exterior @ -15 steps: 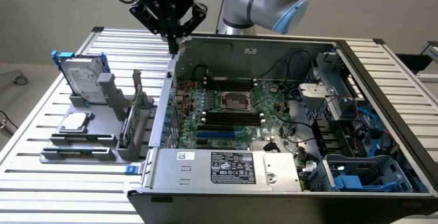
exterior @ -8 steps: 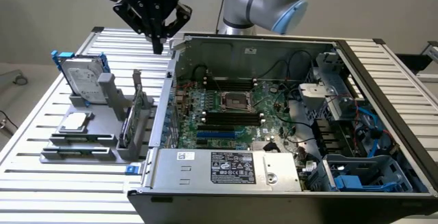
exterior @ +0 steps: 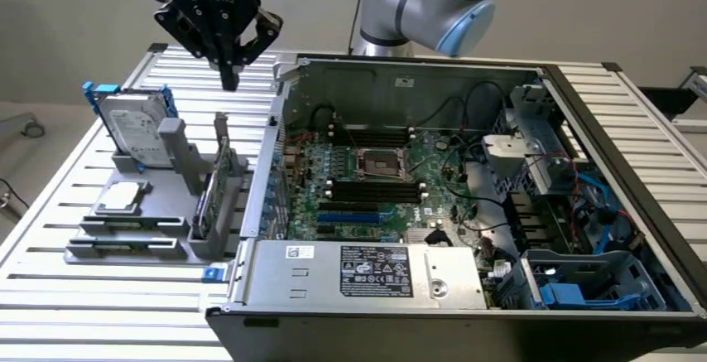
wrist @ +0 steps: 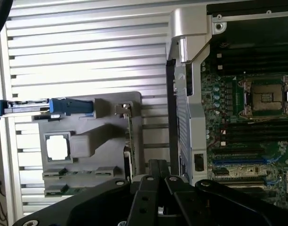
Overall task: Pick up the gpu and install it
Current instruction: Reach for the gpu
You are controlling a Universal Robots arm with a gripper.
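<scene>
The claw (exterior: 228, 79) aloft, tips straight downward, fingers pressed together, empty

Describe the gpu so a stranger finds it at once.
Find the open computer case, then the grey holder at the exterior view's left of it. The gpu stands on edge in the holder's slot nearest the case: a thin dark card, unlike the blue-framed hard drive and the small square chip.

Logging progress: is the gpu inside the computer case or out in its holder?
Out: the gpu stands on edge in the gray holder beside the open case; the gripper hangs clear of it.
</scene>
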